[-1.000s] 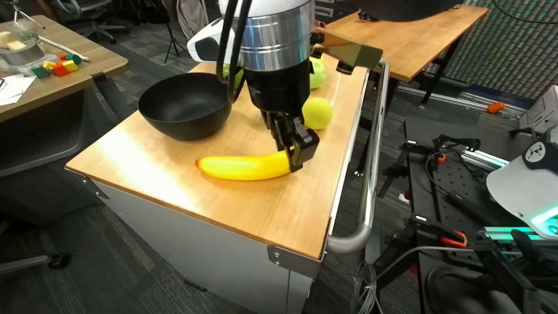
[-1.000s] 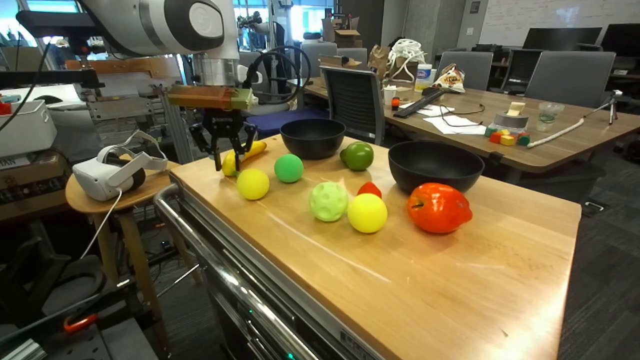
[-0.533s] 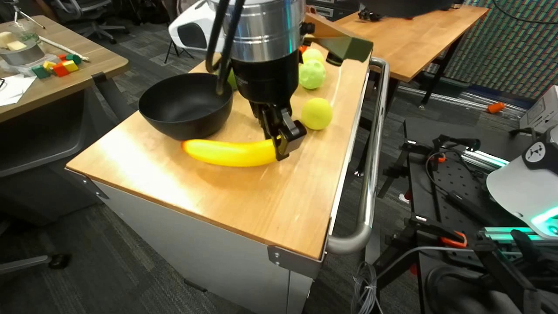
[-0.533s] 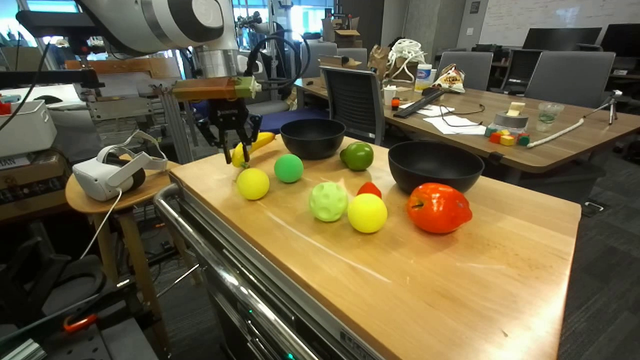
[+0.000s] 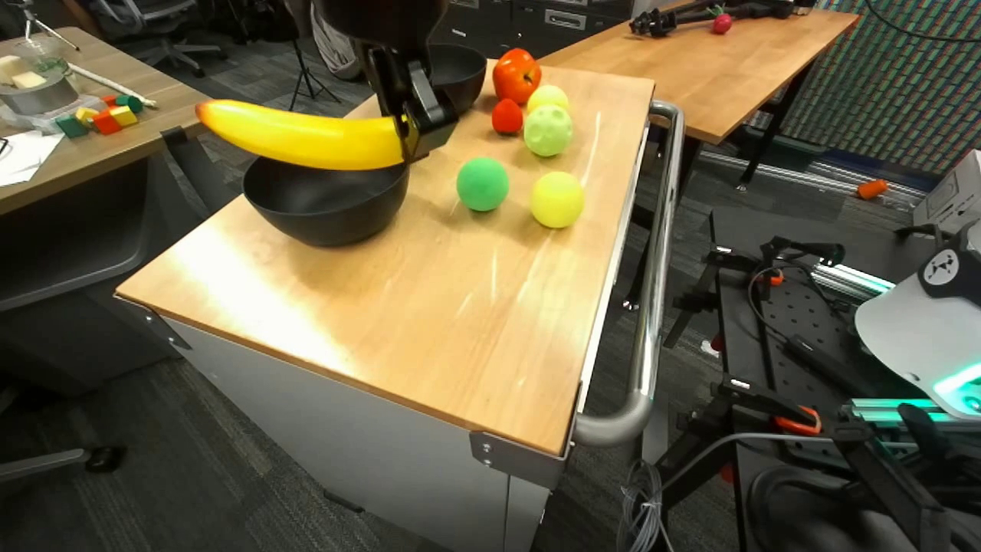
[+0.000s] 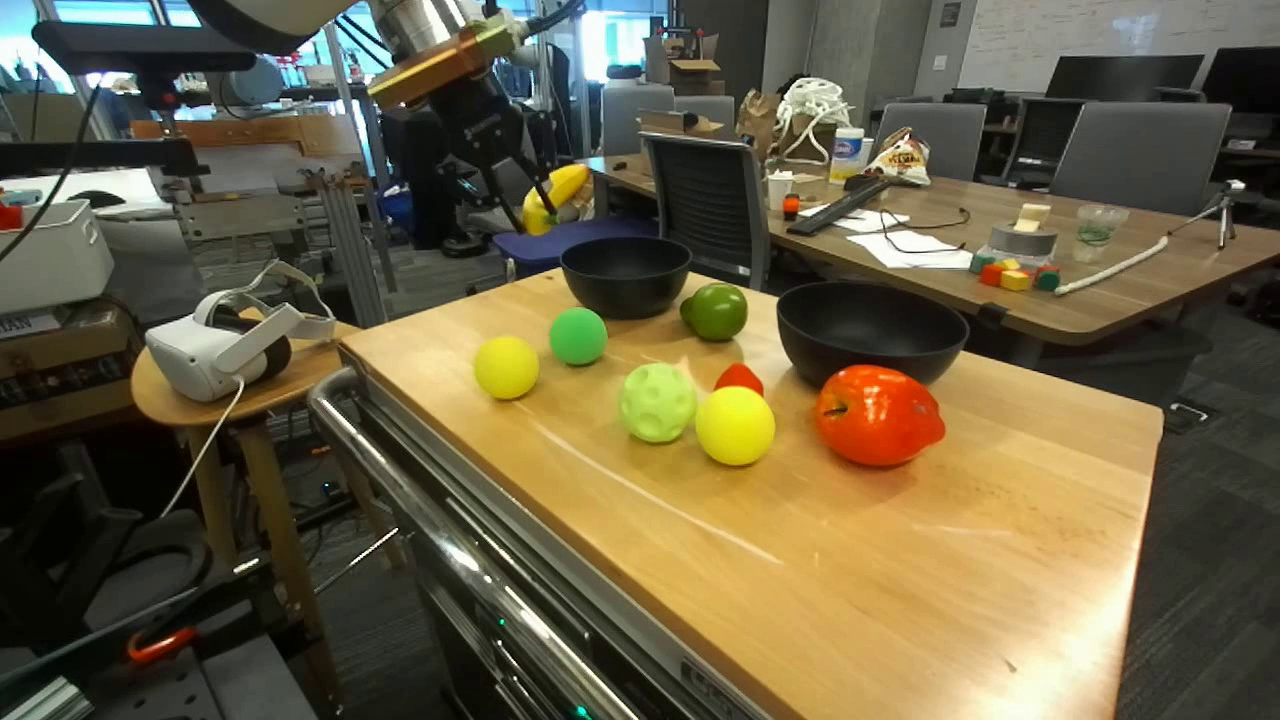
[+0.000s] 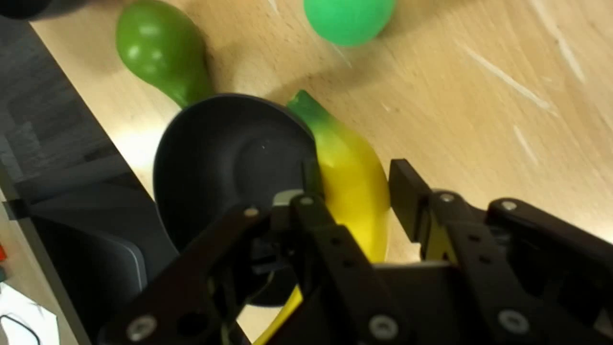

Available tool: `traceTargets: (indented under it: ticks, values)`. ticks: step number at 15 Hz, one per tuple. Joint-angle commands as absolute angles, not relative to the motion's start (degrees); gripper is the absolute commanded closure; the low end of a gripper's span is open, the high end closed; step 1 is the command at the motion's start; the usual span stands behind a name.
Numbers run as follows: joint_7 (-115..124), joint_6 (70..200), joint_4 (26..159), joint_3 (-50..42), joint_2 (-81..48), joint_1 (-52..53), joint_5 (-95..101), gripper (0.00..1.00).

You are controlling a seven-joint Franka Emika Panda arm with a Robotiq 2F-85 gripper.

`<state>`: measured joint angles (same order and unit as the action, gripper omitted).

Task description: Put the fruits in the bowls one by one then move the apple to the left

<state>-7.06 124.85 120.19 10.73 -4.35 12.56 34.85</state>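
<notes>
1. My end effector (image 7: pixel 355 177) pinches the banana (image 5: pixel 306 138) near its green-tipped end; in an exterior view its free length points to about 9 o'clock.
2. I hold it clear of the surface (image 6: pixel 900 560), between 10 and 11 o'clock from the near black bowl (image 6: pixel 625 290) in an exterior view.
3. In the wrist view, the green pear (image 7: pixel 158 52) lies at 11 o'clock from that bowl, the green ball (image 7: pixel 349 19) at 1 o'clock.
4. The apple (image 6: pixel 878 417) rests on the surface at 6 o'clock from the far black bowl (image 6: pixel 840 345) in an exterior view (whether they touch, I cannot tell).
5. There too, the small red fruit (image 6: pixel 739 377) sits at 12 o'clock from a yellow ball (image 6: pixel 735 427), which stands just beside the dimpled yellow-green ball (image 6: pixel 656 402).
</notes>
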Motion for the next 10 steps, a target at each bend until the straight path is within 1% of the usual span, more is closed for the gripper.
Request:
traceTargets:
  ticks: [1, 5, 9, 10]
  values:
    - [-7.5, 120.2, 113.1, 9.3, -13.0, 11.6, 38.5, 0.86]
    - [-10.1, 122.4, 107.7, 7.4, -19.6, 9.9, 36.5, 0.86]
    - [-12.9, 122.2, 102.0, 6.6, -21.8, 8.6, 34.5, 0.86]
    - [-13.6, 122.1, 101.0, 6.6, -22.0, 8.4, 33.9, 0.79]
